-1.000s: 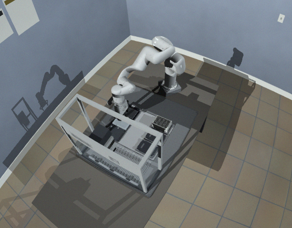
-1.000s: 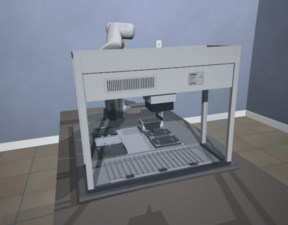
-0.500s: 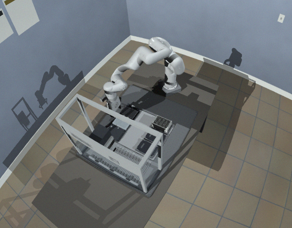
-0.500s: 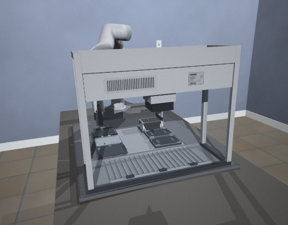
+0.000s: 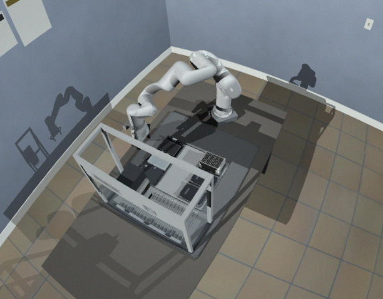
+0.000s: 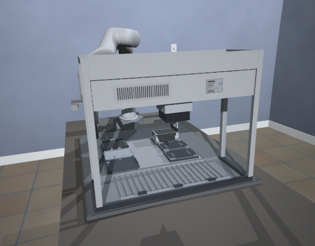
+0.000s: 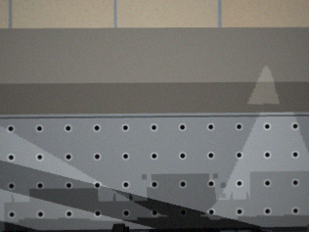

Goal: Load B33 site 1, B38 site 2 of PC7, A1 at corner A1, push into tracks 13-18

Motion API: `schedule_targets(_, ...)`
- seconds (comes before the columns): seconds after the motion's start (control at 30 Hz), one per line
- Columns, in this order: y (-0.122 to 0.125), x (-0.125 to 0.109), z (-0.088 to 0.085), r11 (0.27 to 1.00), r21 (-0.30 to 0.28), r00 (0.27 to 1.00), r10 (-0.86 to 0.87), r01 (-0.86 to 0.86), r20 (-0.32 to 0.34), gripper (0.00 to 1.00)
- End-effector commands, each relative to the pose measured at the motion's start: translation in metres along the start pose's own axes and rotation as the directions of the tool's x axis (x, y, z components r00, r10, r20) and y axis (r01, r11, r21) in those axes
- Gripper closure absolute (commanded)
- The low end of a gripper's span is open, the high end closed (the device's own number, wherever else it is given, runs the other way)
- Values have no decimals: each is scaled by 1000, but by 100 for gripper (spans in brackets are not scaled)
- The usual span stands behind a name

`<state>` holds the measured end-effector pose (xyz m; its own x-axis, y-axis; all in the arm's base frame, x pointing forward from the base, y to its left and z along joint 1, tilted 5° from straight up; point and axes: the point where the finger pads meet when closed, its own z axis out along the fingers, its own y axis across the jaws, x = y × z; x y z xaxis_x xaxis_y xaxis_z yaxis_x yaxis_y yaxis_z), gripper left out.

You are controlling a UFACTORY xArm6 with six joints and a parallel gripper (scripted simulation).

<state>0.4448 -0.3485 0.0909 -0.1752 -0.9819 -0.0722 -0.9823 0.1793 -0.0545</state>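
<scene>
You're looking at a matt grey perforated deck (image 7: 147,141), smooth, prob. metal. Arm (image 5: 185,75) is showing smooth, slightly glossy white shells. Instrument frame (image 6: 173,63) is reading as matt light-grey panels, rails (image 6: 165,175) as ribbed grey. Floor tiles (image 5: 314,257): matt tan.

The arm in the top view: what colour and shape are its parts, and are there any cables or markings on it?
The arm is light grey, almost white, built of thick rounded tube segments with smooth bulging joints. Dark bands ring the links near the upright column, which stands on a square grey base plate. No loose cables show. The gripper is too small to describe; no markings can be read.
</scene>
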Motion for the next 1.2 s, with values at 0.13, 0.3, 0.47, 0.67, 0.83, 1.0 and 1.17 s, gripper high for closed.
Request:
schedule_targets(0.13, -2, 3, -2, 1000, 4, 1000, -1, 1, -2, 0)
schedule_targets(0.3, -2, 3, -2, 1000, 4, 1000, -1, 1, -2, 0)
schedule_targets(0.47, -2, 3, 3, 1000, 4, 1000, -1, 1, -2, 0)
schedule_targets(0.67, -2, 3, 13, 1000, 4, 1000, -1, 1, -2, 0)
schedule_targets(0.83, -2, 3, 21, 1000, 4, 1000, -1, 1, -2, 0)
schedule_targets(1.0, -2, 3, 26, 1000, 4, 1000, -1, 1, -2, 0)
schedule_targets(1.17, -2, 3, 34, 1000, 4, 1000, -1, 1, -2, 0)
